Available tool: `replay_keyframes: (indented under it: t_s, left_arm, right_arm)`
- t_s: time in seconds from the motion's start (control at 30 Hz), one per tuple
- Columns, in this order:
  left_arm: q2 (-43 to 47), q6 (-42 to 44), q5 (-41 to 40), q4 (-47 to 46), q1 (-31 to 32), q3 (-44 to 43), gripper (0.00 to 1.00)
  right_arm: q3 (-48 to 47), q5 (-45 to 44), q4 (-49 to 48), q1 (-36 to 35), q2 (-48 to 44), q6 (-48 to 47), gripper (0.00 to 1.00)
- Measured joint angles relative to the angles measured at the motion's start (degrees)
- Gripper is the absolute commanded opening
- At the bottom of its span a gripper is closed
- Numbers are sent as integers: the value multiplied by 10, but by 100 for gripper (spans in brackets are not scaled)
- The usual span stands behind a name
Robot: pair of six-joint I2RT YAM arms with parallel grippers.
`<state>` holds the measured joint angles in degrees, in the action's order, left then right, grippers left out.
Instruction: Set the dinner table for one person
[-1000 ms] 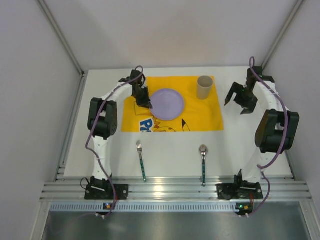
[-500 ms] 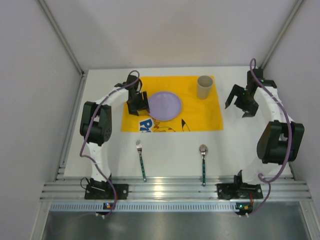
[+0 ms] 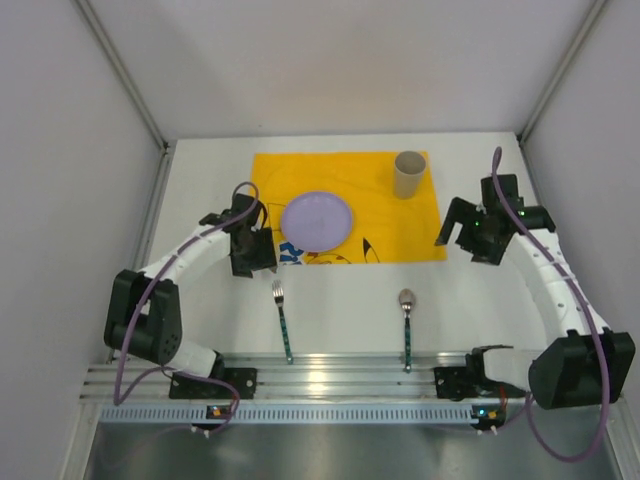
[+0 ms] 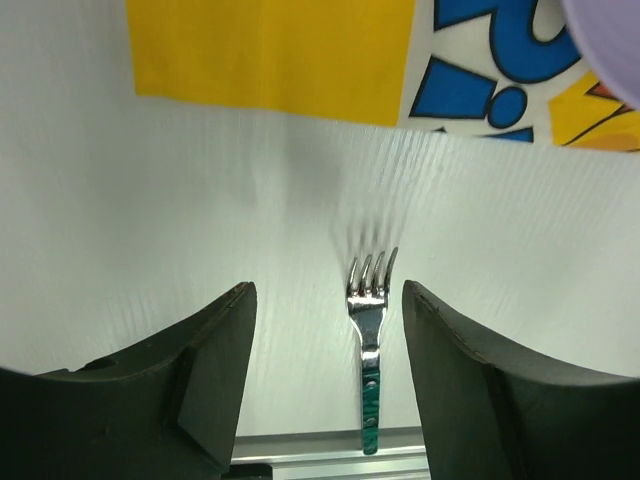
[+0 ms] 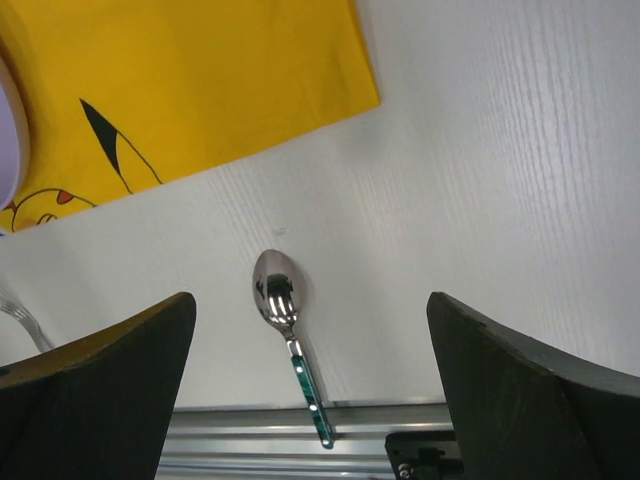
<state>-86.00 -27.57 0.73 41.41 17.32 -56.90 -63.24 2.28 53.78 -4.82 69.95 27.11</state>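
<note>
The white dinner table (image 3: 345, 300) carries a yellow placemat (image 3: 345, 205) with a purple plate (image 3: 317, 218) and a beige cup (image 3: 409, 175) on it. A fork (image 3: 282, 318) and a spoon (image 3: 407, 320) lie on the bare top near the front rail. My left gripper (image 3: 250, 260) hangs open just off the placemat's near left corner, holding nothing. In the left wrist view the fork (image 4: 369, 330) lies below and between its fingers (image 4: 225, 360). My right gripper (image 3: 458, 240) stands wide open right of the placemat; the spoon (image 5: 277, 286) shows below it.
A ribbed aluminium rail (image 3: 350, 375) runs along the near edge, with both arm bases bolted to it. Grey walls close in the left, right and back sides. The placemat's cartoon print (image 4: 500, 70) lies beside the plate's rim (image 4: 612, 45).
My left gripper opened, let go of the plate and drew back toward the near left, off the placemat. The plate ended slightly nearer and left. My right gripper moved nearer, staying open.
</note>
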Motion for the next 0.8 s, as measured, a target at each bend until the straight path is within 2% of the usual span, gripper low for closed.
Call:
replay_keyframes:
  t_s: [0.17,0.33,0.5,0.63,0.8]
  left_arm:
    - [47,-40,-10,14,29,34,61]
    - [89,-95,-34,29,120,48,59]
    - [115,-166,-54,38,178,106,57]
    - [113,-210,-64,44,207,141,55]
    - [68,-236,-66,23,230,154,44]
  right_arm:
    - [37,17,3,-2,-51,-2,100]
    - [80,28,8,-3,-141,-5,100]
    - [99,35,12,-8,-184,-10,100]
    - [104,38,17,-15,-189,-11,100]
    - [104,38,20,-26,-189,-14,100]
